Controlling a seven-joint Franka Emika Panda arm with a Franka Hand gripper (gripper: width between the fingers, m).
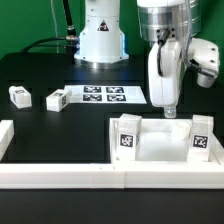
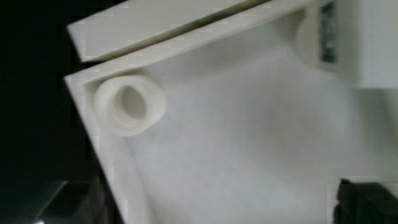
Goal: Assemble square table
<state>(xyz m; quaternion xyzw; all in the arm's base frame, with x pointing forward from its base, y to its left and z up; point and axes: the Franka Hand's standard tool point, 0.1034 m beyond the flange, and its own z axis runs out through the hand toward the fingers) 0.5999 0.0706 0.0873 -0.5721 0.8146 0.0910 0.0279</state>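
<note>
The square table top is a white tray-like piece lying at the exterior view's right, against the front bar. Two tagged white blocks rise at its near side. Two loose leg blocks lie far off at the left. My gripper hangs fingers-down just above the top's far edge, open and holding nothing. In the wrist view the top fills the frame with one empty round corner socket. The dark fingertips stand wide apart on either side of my gripper.
The marker board lies flat behind the middle of the table. A long white border bar runs along the front and another stands at the left. The robot's base is at the back.
</note>
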